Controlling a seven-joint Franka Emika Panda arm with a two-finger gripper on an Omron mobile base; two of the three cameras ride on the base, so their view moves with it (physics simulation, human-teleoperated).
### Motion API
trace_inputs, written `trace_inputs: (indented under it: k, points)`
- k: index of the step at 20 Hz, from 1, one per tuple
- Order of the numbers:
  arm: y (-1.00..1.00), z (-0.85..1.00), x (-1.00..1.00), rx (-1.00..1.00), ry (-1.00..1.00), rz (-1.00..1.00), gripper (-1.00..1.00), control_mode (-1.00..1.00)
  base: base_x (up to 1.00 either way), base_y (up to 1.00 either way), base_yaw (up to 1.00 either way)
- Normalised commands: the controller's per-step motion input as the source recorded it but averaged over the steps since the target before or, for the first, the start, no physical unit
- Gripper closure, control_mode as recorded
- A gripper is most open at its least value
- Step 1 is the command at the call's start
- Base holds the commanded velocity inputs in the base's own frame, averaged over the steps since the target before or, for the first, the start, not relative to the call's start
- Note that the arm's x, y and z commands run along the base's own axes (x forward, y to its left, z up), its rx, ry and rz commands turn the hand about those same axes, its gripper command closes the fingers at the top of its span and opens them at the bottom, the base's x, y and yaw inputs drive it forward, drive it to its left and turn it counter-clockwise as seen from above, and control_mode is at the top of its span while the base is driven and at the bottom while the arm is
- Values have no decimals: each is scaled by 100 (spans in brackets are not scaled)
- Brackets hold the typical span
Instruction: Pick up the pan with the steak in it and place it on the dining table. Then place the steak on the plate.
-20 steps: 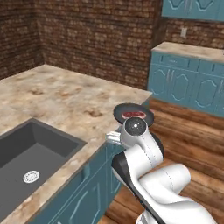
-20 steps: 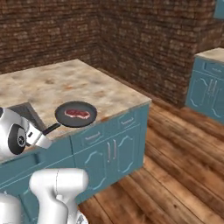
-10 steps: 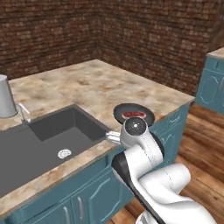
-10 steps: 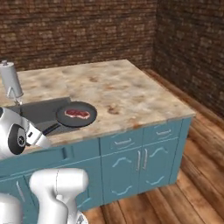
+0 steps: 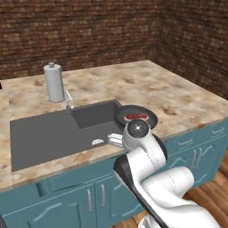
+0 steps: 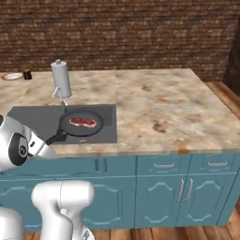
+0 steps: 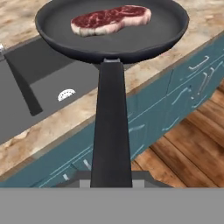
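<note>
My gripper (image 7: 111,180) (image 6: 46,143) (image 5: 116,140) is shut on the long black handle of the pan (image 7: 112,30) (image 6: 82,124) (image 5: 136,117). The pan hangs level over the near right corner of the sink, at the front edge of the dining table (image 6: 164,103) (image 5: 178,95) (image 7: 13,17). Inside the pan the steak (image 7: 111,19) (image 6: 83,122) (image 5: 137,116) lies flat, red with pale marbling. Far off at the table's back left corner sits the red-rimmed plate (image 6: 11,76).
A dark grey sink (image 5: 53,131) (image 6: 37,117) is sunk into the stone top, with a faucet (image 5: 69,100) (image 6: 63,100) and a grey cylinder (image 5: 54,83) (image 6: 61,78) behind it. A small black cup (image 6: 27,74) stands beside the plate. Teal cabinet doors and wooden floor lie below.
The base has moved, so the whole scene has shifted: the sink, faucet and grey cylinder have come fully into view. The pan stays in my grip with the steak in it.
</note>
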Motion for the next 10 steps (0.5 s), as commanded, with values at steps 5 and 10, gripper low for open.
trace_inputs:
  k: [5, 10]
  points:
    - [0, 0, 0, 0, 0, 0, 100, 100, -12, -3, 49]
    - [0, 0, 0, 0, 0, 0, 100, 100, -4, 0, 9]
